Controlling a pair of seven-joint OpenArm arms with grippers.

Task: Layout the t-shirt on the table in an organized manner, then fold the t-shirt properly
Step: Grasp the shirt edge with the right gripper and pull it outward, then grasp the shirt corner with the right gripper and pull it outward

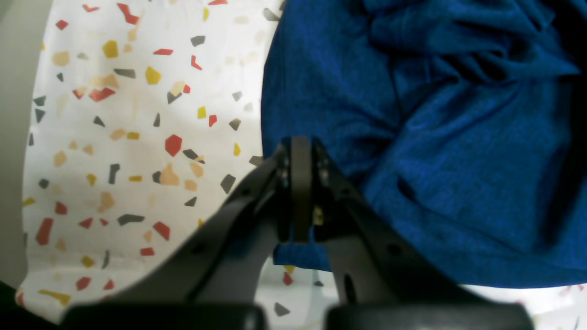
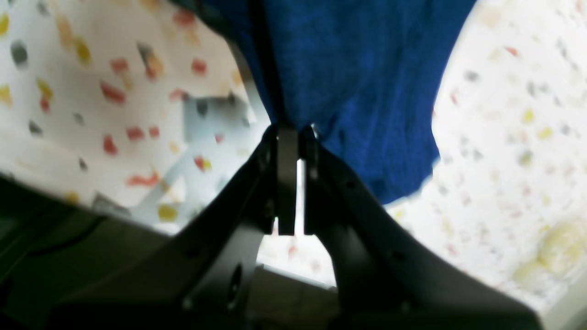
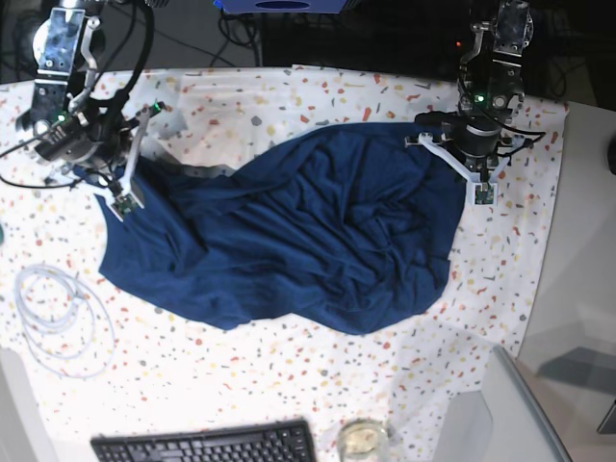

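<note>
The dark navy t-shirt (image 3: 308, 231) lies rumpled across the middle of the speckled table (image 3: 289, 375). My right gripper (image 3: 128, 181), on the left of the base view, is shut on the t-shirt's left edge. In the right wrist view the t-shirt (image 2: 357, 78) hangs from the right gripper (image 2: 288, 130) just above the cloth. My left gripper (image 3: 462, 156) is at the shirt's upper right edge. In the left wrist view the left gripper (image 1: 300, 149) is shut, its jaws above the border of the t-shirt (image 1: 449, 151).
A coiled white cable (image 3: 58, 308) lies on the table at the left. A black keyboard (image 3: 202, 445) and a small glass (image 3: 364, 438) sit at the front edge. Plain grey surface (image 3: 582, 289) borders the table on the right.
</note>
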